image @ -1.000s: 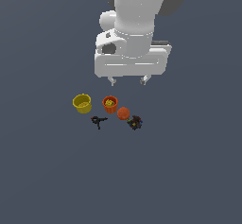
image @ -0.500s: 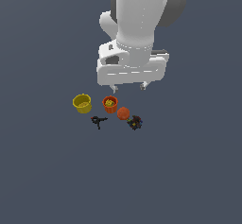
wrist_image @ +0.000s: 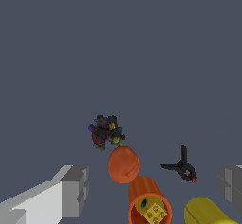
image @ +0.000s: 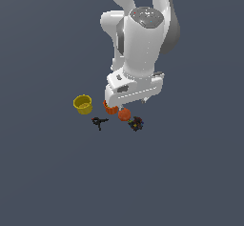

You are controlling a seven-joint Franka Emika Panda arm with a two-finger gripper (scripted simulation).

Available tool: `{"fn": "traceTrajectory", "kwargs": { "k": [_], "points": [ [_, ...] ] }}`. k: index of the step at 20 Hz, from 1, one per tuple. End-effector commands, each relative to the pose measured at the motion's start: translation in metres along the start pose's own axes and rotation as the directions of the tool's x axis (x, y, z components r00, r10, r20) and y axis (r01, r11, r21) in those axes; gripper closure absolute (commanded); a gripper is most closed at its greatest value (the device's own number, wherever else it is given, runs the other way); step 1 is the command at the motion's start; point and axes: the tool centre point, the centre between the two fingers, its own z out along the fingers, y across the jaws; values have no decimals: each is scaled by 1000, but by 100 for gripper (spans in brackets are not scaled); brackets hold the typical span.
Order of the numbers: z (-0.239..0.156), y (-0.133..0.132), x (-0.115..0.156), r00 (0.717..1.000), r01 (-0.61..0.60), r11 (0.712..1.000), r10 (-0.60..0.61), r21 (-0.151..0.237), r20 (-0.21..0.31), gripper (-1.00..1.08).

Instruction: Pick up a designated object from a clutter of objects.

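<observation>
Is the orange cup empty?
No, the wrist view shows a small yellow block inside the orange cup.

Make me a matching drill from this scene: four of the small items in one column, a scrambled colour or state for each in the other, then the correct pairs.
Items
1. speckled lump
2. ball
3. orange cup
4. branched piece

Descriptions
A. thin and black, with a red tip
B. holds a small yellow block
C. smooth and plain orange
D. dark, dotted with blue, red and yellow

Pairs: 1-D, 2-C, 3-B, 4-A
</observation>
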Motion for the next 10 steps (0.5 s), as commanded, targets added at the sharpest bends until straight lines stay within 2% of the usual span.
{"fn": "traceTrajectory", "kwargs": {
  "k": [1, 10],
  "points": [
    [26, -6, 0, 997, 76, 997, -76, 2, 1, -92],
    [108, -33, -11, 947, 320, 947, -320, 19, -7, -92]
  ]
}}
